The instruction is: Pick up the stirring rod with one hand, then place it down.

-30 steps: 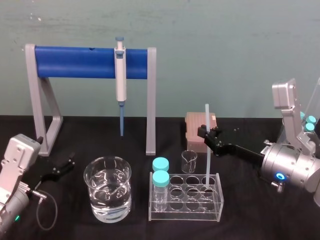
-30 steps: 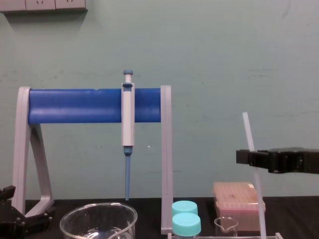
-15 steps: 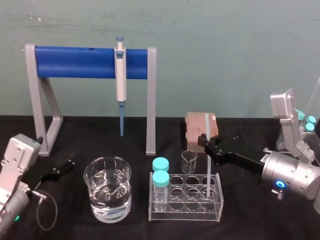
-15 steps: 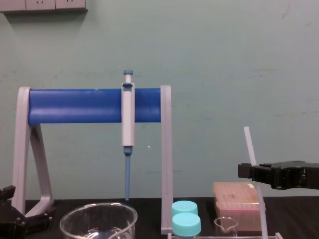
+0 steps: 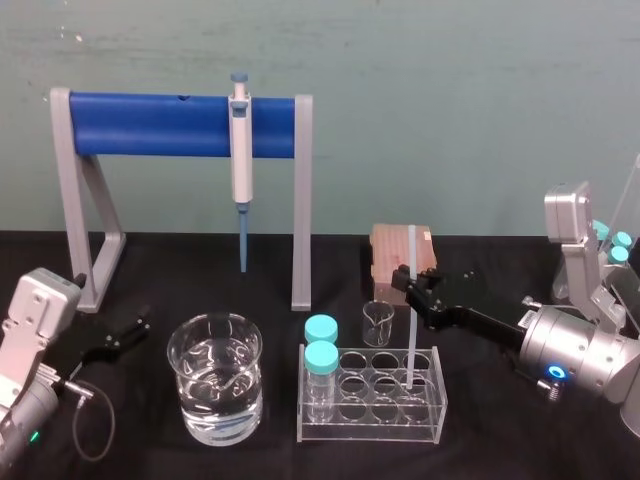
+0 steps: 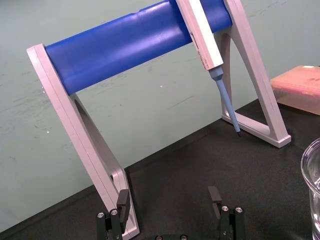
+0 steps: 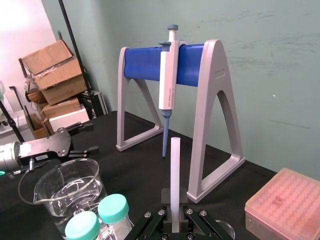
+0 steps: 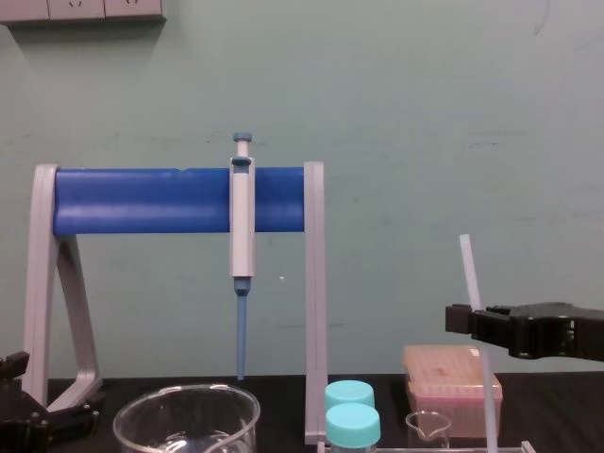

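A black counter (image 5: 150,440) carries everything. Nearest, at its 6 o'clock, stands a clear rack (image 5: 370,425) with two teal-capped vials (image 5: 321,345) in its left holes. At the rack's 9 o'clock is a beaker (image 5: 215,378) of water. The left claw (image 5: 118,337) lies low over the counter at the beaker's 9 o'clock, its fingers spread wide and holding nothing. The rod (image 5: 411,325) stands upright with its foot in a back-right hole of the rack. The right claw (image 5: 412,283) reaches in from 3 o'clock and is closed on the rod above its middle, so the rod runs out of it toward 12 and 6 o'clock. Just behind the rack sits a small beaker (image 5: 378,322), then a pink tip box (image 5: 390,250). Farther back, at 11 o'clock, a grey-and-blue stand (image 5: 150,125) holds a pipette (image 5: 240,150) before a pale green wall (image 5: 450,100). Past the counter's edge, the right wrist view shows stacked cardboard boxes (image 7: 52,70).
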`<action>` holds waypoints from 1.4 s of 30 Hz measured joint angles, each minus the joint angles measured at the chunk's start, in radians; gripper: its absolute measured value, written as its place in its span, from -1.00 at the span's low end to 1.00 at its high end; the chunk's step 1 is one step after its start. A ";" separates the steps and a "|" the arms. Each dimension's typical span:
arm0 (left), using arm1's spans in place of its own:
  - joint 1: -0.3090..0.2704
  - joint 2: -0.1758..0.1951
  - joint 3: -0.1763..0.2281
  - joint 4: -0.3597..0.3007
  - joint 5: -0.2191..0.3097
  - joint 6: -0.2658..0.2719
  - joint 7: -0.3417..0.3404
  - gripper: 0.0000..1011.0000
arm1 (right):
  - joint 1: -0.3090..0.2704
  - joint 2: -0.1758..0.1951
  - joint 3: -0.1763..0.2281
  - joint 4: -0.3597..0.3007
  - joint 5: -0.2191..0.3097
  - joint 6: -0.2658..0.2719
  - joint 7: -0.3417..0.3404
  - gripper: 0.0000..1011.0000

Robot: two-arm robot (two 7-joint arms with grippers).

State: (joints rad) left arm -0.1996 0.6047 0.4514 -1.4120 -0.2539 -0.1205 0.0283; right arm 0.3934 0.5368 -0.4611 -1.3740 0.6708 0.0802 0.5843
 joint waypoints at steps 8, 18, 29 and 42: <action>0.000 0.000 0.000 0.000 0.000 0.000 0.000 0.99 | -0.005 0.000 0.000 0.004 -0.012 -0.024 0.016 -0.86; 0.000 0.000 0.000 0.000 0.000 0.000 0.000 0.99 | -0.010 -0.001 0.000 0.017 -0.035 -0.058 0.034 -0.86; 0.000 0.000 0.000 0.000 0.000 0.000 0.000 0.99 | -0.011 -0.012 0.002 0.052 -0.050 -0.075 0.046 -0.86; 0.000 0.000 0.000 0.000 0.000 0.000 0.000 0.99 | -0.012 -0.018 0.012 0.058 -0.052 -0.073 0.049 -0.35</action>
State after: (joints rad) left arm -0.1995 0.6047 0.4514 -1.4120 -0.2539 -0.1205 0.0283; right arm 0.3817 0.5186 -0.4492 -1.3161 0.6188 0.0070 0.6336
